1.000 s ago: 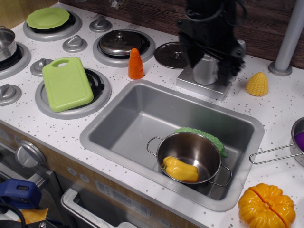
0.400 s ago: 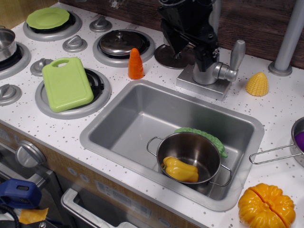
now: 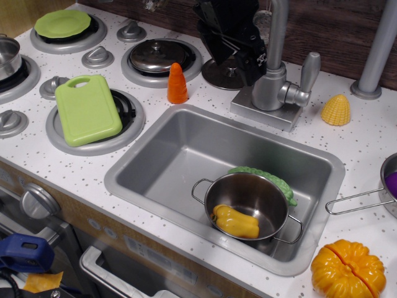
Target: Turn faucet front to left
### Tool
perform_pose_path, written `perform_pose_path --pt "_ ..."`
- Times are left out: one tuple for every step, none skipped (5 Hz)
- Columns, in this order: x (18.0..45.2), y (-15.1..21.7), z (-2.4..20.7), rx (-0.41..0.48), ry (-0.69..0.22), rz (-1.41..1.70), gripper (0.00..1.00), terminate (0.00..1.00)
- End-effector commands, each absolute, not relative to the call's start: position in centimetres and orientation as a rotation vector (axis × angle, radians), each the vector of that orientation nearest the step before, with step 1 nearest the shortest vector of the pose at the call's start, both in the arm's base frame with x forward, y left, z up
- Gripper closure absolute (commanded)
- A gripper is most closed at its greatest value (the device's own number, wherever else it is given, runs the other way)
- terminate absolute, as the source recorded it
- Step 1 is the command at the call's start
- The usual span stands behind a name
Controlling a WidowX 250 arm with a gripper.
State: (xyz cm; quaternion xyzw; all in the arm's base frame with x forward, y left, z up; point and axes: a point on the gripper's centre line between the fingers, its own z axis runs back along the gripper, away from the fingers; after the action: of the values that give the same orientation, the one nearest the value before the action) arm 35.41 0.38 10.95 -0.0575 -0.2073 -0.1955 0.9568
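The silver-grey faucet (image 3: 270, 87) stands on its square base plate behind the sink (image 3: 186, 146). Its paddle lever (image 3: 308, 69) points up on the right. Its pipe (image 3: 277, 31) rises out of the top of the frame, so the spout's end is hidden. My black gripper (image 3: 239, 53) hangs just left of the pipe, above the small dark lid (image 3: 224, 73), close to or touching the faucet. Its fingers merge into a dark mass, so I cannot tell how they stand or whether they hold anything.
A steel pot (image 3: 248, 202) with a yellow pepper (image 3: 236, 222) and a green vegetable (image 3: 267, 177) sits in the sink. An orange carrot (image 3: 177, 84), a green cutting board (image 3: 87, 108), a lidded burner (image 3: 158, 57), corn (image 3: 336, 110), a grey pole (image 3: 378, 53) and a pumpkin (image 3: 347, 270) surround it.
My gripper has moved left and up from in front of the faucet. The faucet body and lever, covered before, now show.
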Motion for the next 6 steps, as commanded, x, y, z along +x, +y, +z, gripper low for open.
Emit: perform_pose_path --pt "36.9 1.6 12.6 -0.103 -0.466 -0.434 0.0 0.0" --pt "37.3 2.2 12.6 -0.101 -0.466 -0.452 0.0 0.0" --pt "37.8 2.7 12.6 -0.103 -0.464 -0.471 0.0 0.0" --pt "38.3 3.2 12.7 -0.111 -0.459 -0.489 0.0 0.0" --pt "39.0 3.6 12.8 -0.113 -0.451 -0.51 0.0 0.0" --pt "39.5 4.1 12.9 -0.113 -0.444 -0.529 0.0 0.0"
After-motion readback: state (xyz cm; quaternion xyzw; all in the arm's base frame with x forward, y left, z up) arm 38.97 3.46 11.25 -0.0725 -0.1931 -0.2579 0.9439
